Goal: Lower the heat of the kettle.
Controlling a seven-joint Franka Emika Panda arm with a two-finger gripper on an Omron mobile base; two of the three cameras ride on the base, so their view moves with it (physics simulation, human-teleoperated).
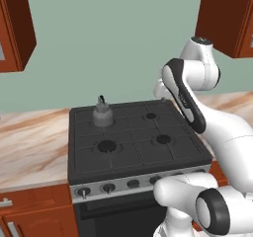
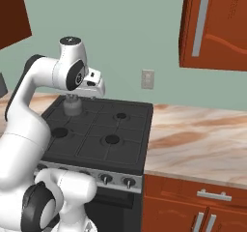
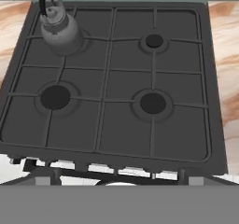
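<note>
The small grey kettle (image 1: 102,115) with a thin black handle stands upright on the stove's rear left burner (image 3: 60,29), and appears beside my arm in the right base view (image 2: 72,106). My gripper (image 2: 91,92) hangs high by the stove's front edge, pointing down, well clear of the kettle. Its fingers are hidden, so I cannot tell whether they are open or shut. A row of knobs (image 1: 107,187) lines the stove's front panel; the same knobs (image 2: 128,181) sit far below the hand and touch nothing.
The black stove (image 3: 107,125) has three bare burners. Marble counter (image 2: 193,134) runs to both sides. Red-brown wall cabinets (image 2: 217,23) hang above right, with drawers (image 2: 212,197) below the counter. My own arm's elbow (image 1: 185,98) rises over the stove's right side.
</note>
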